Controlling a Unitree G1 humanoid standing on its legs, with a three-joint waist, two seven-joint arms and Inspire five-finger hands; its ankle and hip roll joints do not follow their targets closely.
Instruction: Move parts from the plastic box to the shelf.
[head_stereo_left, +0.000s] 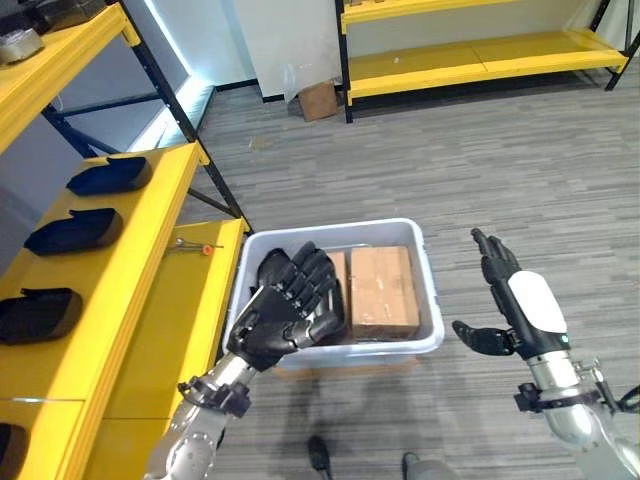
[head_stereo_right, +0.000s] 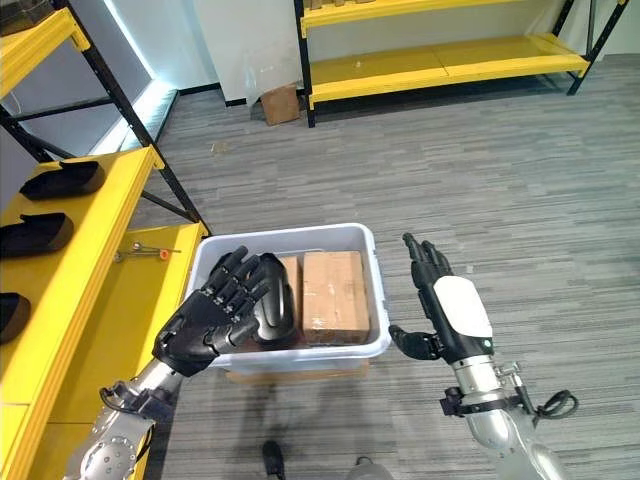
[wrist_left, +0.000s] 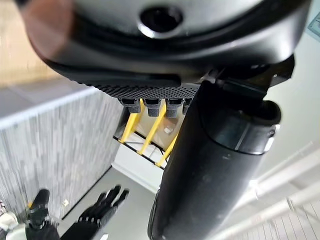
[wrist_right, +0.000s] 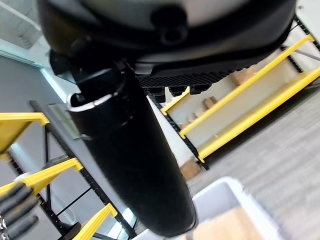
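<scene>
Left hand (head_stereo_right: 218, 312) is open over a dark part (head_stereo_right: 268, 310) in the plastic box (head_stereo_left: 430, 300); right hand (head_stereo_right: 445, 300) hangs open.

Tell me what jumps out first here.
The left hand reaches into the white box on the floor, fingers open over a dark part beside two cardboard packs. The right hand hangs open to the box's right, holding nothing. At left, the yellow shelf carries a row of similar dark parts.
</scene>
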